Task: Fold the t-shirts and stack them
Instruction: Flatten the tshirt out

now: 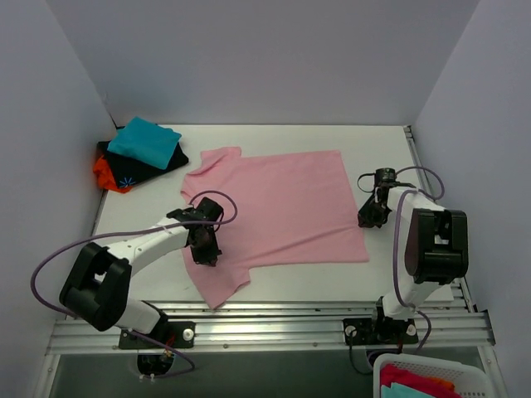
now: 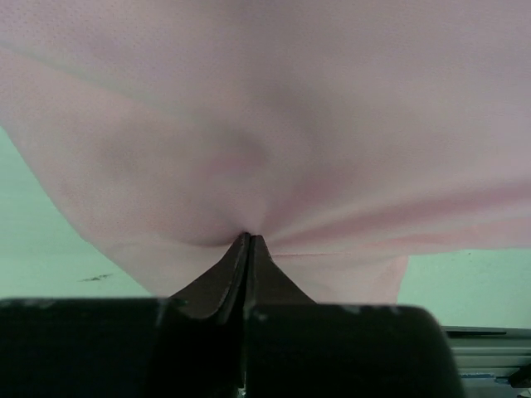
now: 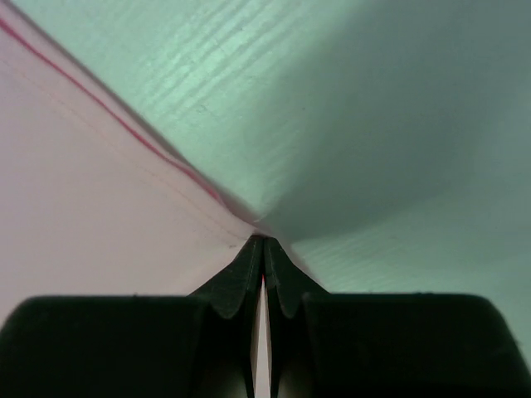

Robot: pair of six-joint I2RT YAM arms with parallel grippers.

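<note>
Left hand (image 1: 206,247) low on pink t-shirt (image 1: 282,199)

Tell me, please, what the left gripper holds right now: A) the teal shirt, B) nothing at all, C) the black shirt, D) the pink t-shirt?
D: the left gripper is shut, and the pink t-shirt puckers into its closed fingertips in the left wrist view.
</note>
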